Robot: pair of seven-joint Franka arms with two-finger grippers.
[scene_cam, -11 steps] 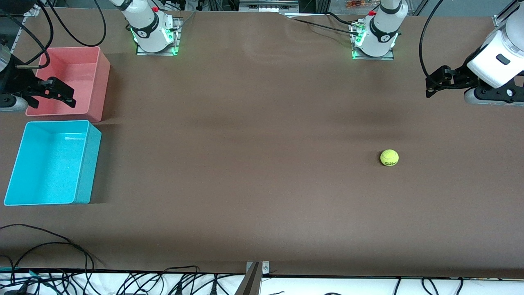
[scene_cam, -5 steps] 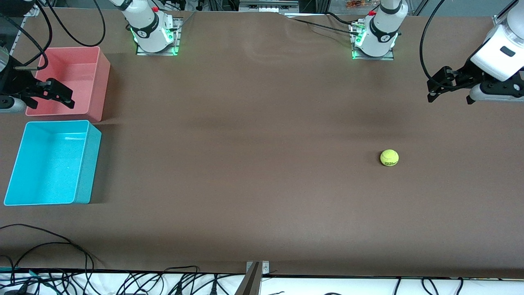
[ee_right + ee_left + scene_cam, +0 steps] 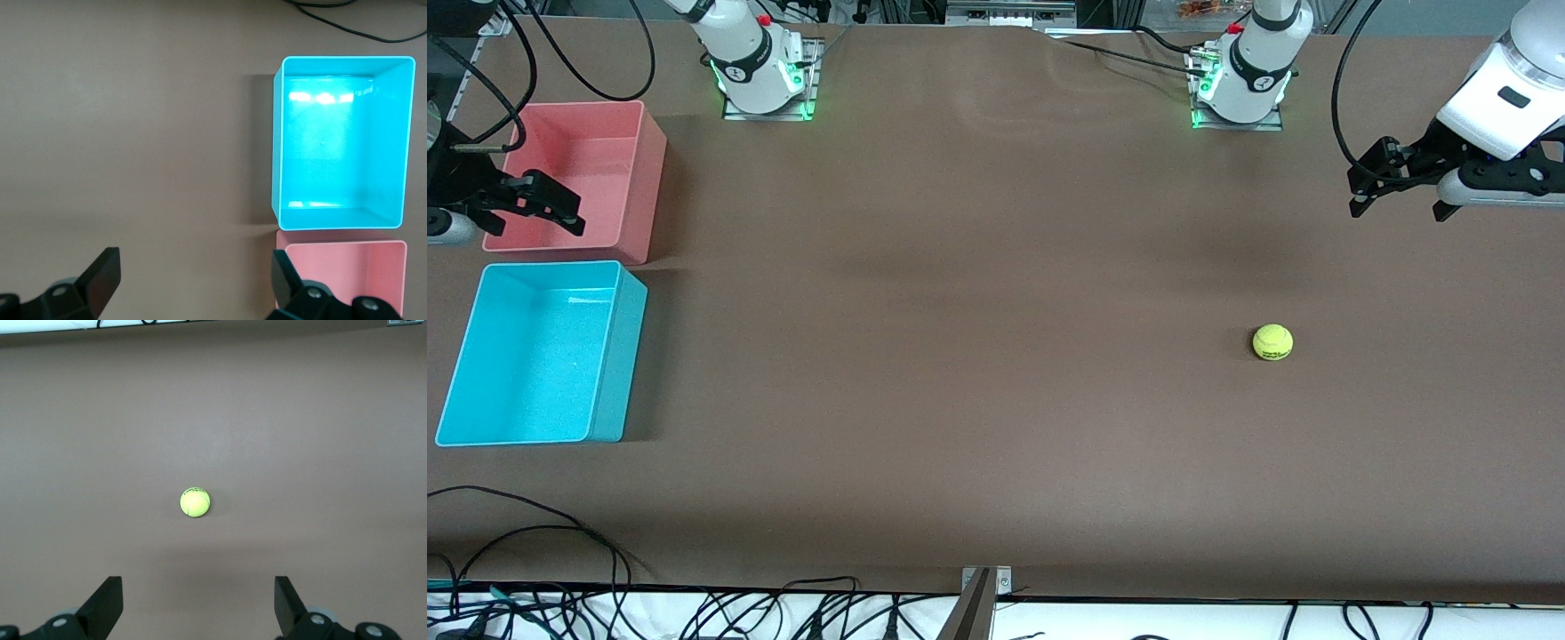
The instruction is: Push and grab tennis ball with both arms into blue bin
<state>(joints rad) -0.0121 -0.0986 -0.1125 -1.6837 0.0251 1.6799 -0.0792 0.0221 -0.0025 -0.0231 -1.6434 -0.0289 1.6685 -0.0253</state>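
1. Cables [image 3: 560, 569] lie tangled along the table edge closest to the front camera, black loops over a white strip, some spilling onto the brown cover.
2. Brown matte covering spreads over the whole table [image 3: 978, 400], slightly rumpled up by the arm bases.
3. The blue bin [image 3: 538, 356] sits at the right arm's end of the table, nothing in it.
4. The tennis ball [image 3: 1272, 342] rests on bare cloth toward the left arm's end, well apart from the bin, with nothing standing between them.
5. A pink bin [image 3: 578, 182] sits just beside the blue one, farther from the front camera.
6. The right gripper [image 3: 538, 203] hangs over the pink bin, jaws spread wide, holding nothing.
7. The left gripper [image 3: 1400, 187] hovers over bare table at its own end, jaws spread wide and holding nothing; its wrist view shows the ball [image 3: 195, 502] out ahead of the fingers [image 3: 107, 603].
8. Both bases [image 3: 760, 80] glow green along the edge farthest from the front camera.
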